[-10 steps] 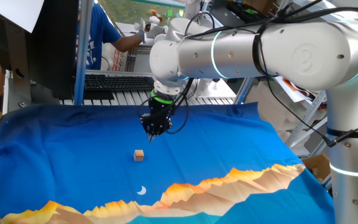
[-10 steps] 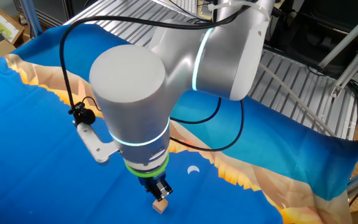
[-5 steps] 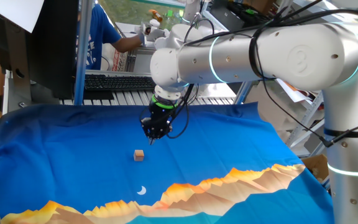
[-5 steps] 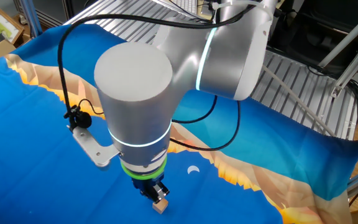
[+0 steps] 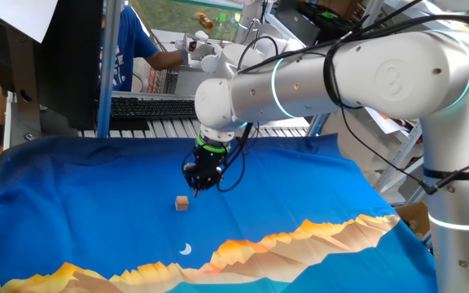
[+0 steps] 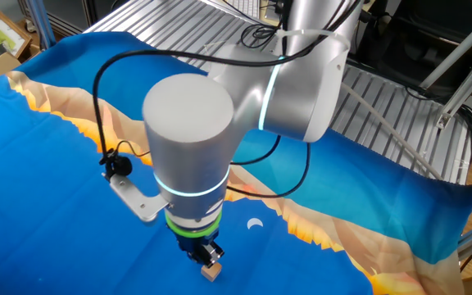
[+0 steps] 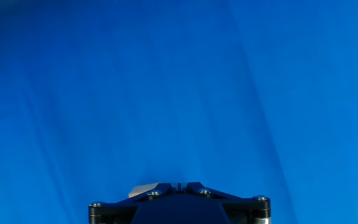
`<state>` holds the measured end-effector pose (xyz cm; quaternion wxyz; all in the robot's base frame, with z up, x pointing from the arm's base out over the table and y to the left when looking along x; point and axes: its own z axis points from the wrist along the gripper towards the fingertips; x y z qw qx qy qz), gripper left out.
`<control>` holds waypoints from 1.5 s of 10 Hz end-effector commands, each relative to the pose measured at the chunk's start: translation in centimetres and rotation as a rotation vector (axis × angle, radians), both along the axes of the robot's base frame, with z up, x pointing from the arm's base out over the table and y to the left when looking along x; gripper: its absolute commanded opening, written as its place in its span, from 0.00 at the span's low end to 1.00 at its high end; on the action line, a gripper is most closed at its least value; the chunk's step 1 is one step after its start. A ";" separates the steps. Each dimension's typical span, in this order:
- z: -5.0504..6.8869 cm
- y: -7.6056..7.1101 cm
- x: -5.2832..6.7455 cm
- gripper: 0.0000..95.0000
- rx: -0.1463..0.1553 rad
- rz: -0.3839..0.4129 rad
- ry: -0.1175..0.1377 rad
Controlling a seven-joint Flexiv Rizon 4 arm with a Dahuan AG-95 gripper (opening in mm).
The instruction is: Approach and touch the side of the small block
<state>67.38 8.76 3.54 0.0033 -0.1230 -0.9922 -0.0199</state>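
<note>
1. Lower than a second ago, the gripper (image 5: 199, 185) has dropped toward the blue cloth covering the surface (image 5: 72, 203), and the arm's big wrist housing has sunk with it; the small block (image 5: 182, 203) has not shifted.

2. Its jaws are pressed fully together and hold nothing. In the hand view the two fingertips (image 7: 166, 188) meet at the bottom edge with only bare blue cloth ahead of them; the cube partly shows just left of them in that view.

3. That tiny light-brown cube sits flat on the blue area near the middle of the surface, well away from every edge, with the white crescent mark (image 5: 186, 250) further toward the orange-patterned edge.

4. The relation that counts: in one fixed view the tip hangs just above and slightly to the far side of the cube, apart from it. In the other fixed view the tip (image 6: 207, 253) looks almost directly over the block (image 6: 211, 270), so the remaining gap is hard to judge.

5. My reading is that the approach is nearly complete but contact with a side face is not yet made. A cube has no long axis to align with. What remains, I think, is a short descent beside it, then a gentle sideways nudge; too firm a push would slide so light a piece.
</note>
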 end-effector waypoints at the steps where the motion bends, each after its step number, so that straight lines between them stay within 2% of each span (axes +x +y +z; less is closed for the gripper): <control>1: -0.1 0.0 0.0 0.00 0.000 0.015 0.005; 7: -1.6 -0.1 -0.1 0.00 -0.002 0.023 -0.016; 10: -1.8 -0.1 -0.2 0.00 0.000 0.025 -0.019; 12: -1.8 -0.1 -0.2 0.00 -0.003 0.021 -0.039; 14: -1.8 -0.1 -0.2 0.40 0.000 0.008 -0.049; 15: -1.8 -0.1 -0.2 0.40 0.005 -0.007 -0.049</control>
